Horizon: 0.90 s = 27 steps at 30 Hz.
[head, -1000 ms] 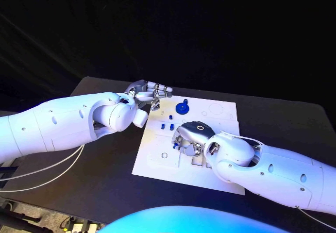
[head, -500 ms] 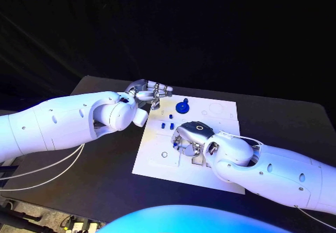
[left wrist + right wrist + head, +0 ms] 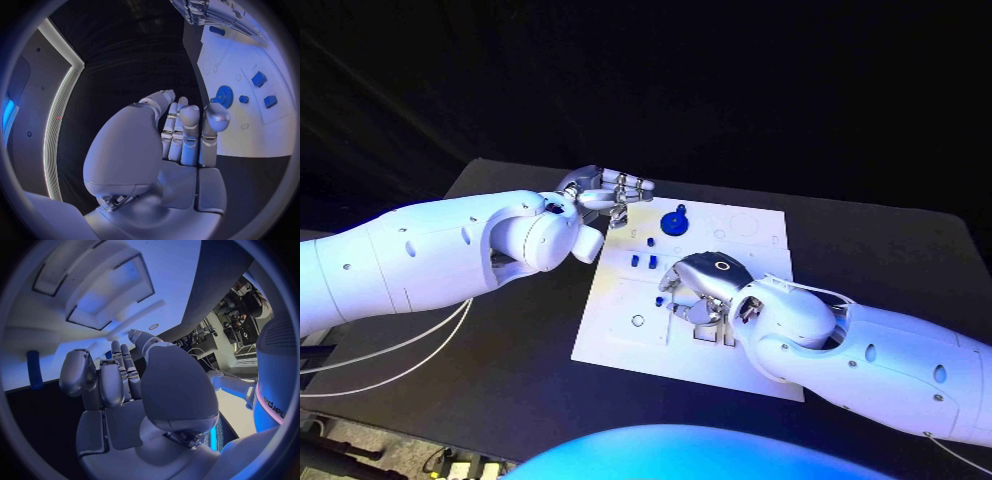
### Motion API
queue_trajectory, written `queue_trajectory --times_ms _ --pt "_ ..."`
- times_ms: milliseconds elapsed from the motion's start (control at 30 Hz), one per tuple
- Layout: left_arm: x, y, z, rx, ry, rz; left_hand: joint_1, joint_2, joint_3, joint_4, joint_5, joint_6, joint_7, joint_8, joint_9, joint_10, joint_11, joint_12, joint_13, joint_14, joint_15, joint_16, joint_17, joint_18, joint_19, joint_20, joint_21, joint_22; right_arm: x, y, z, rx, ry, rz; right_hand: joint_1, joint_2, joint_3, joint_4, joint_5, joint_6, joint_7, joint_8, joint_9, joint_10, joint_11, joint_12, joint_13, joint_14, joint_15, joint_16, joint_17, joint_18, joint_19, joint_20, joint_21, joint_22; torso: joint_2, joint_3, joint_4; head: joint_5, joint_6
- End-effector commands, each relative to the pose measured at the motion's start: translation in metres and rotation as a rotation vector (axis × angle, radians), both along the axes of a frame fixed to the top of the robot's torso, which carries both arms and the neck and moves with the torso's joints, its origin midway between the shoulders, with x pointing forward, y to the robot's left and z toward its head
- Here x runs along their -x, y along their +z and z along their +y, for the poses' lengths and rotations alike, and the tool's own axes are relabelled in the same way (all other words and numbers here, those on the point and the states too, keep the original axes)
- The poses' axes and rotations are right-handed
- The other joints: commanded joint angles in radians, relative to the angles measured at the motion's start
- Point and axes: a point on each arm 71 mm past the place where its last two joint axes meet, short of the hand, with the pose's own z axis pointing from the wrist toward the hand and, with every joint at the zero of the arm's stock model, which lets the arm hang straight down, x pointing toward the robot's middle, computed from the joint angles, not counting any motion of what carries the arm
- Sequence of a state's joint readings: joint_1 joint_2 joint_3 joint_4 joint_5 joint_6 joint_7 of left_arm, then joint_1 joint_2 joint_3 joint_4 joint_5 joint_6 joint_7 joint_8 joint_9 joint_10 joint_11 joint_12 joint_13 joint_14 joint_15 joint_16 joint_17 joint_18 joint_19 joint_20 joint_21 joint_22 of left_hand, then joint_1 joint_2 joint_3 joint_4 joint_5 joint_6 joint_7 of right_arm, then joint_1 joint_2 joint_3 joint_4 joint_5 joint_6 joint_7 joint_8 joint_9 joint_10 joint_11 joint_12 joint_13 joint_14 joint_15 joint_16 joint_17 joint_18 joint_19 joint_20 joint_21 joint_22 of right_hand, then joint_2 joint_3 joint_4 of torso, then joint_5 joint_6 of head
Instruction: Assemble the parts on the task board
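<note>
Change: right hand [image 3: 700, 296] had slid slightly to the right over the task board [image 3: 625, 335].
Left hand [image 3: 609, 195]: hovered at the board's far left corner, fingers straight and close together, holding nothing.
Parts: blue gear [image 3: 675, 221] and small blue pieces [image 3: 643, 260] lay between the hands.
Right hand: curled low over the board's middle; grip could not be told.

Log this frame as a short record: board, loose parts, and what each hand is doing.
board: white task board on the black table
parts: blue gear and small blue pieces on the board's far half
left hand: at the board's far left corner, fingers together, holding nothing visible
right hand: over the board's middle; grasp hidden
</note>
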<state>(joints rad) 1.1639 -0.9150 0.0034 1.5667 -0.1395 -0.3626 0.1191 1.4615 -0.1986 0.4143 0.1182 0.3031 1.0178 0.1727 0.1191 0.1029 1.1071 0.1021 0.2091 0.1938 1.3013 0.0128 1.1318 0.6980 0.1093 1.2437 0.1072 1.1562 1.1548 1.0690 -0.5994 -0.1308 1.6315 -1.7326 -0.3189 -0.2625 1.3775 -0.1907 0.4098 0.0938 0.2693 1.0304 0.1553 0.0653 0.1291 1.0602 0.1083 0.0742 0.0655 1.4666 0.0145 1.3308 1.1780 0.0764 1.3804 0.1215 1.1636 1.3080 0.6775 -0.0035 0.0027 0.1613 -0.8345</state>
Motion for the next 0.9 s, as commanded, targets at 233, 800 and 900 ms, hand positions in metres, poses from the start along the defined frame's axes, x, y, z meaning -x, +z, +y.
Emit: queue_trajectory --times_ms 233,800,900 --pt "0.000 0.001 0.000 0.003 -0.015 -0.003 -0.001 0.012 0.000 -0.006 0.004 -0.005 0.001 -0.003 -0.001 -0.006 0.000 0.006 0.001 0.000 0.007 0.004 0.000 0.008 0.006 0.002 -0.002 -0.001 -0.016 0.036 -0.042 0.044 -0.072 -0.051 -0.017 0.006 -0.020 -0.001 0.009 0.010 -0.008 0.005 -0.002 0.007 -0.009 0.027 0.005 0.022 0.001 -0.005 -0.002 0.008 0.003 -0.002 0.006 0.092 -0.002 -0.0016 -0.0040 -0.023 0.012" --pt "0.001 0.001 0.001 0.003 -0.016 -0.003 -0.001 0.012 0.000 -0.006 0.004 -0.005 0.001 -0.003 -0.001 -0.007 0.000 0.006 0.001 -0.001 0.007 0.003 -0.003 0.008 0.007 0.002 -0.002 0.000 -0.037 0.049 -0.089 0.154 -0.146 -0.037 -0.027 -0.010 -0.066 -0.006 0.032 0.007 -0.025 0.002 -0.007 -0.001 -0.012 0.046 0.003 0.024 -0.002 -0.003 0.000 0.007 0.008 -0.006 0.004 0.093 -0.003 -0.0020 -0.0059 -0.031 0.019" --pt "0.001 0.001 0.002 0.002 -0.014 -0.003 -0.001 0.012 0.000 -0.006 0.004 -0.005 0.001 -0.003 -0.001 -0.007 0.000 0.006 0.001 -0.001 0.007 0.003 -0.003 0.008 0.007 0.002 -0.002 0.000 -0.038 0.047 -0.089 0.161 -0.144 -0.031 -0.027 -0.010 -0.068 -0.006 0.033 0.006 -0.026 0.001 -0.007 -0.002 -0.011 0.047 0.003 0.024 -0.002 -0.002 0.000 0.007 0.007 -0.006 0.003 0.092 -0.002 -0.0017 -0.0052 -0.029 0.018"
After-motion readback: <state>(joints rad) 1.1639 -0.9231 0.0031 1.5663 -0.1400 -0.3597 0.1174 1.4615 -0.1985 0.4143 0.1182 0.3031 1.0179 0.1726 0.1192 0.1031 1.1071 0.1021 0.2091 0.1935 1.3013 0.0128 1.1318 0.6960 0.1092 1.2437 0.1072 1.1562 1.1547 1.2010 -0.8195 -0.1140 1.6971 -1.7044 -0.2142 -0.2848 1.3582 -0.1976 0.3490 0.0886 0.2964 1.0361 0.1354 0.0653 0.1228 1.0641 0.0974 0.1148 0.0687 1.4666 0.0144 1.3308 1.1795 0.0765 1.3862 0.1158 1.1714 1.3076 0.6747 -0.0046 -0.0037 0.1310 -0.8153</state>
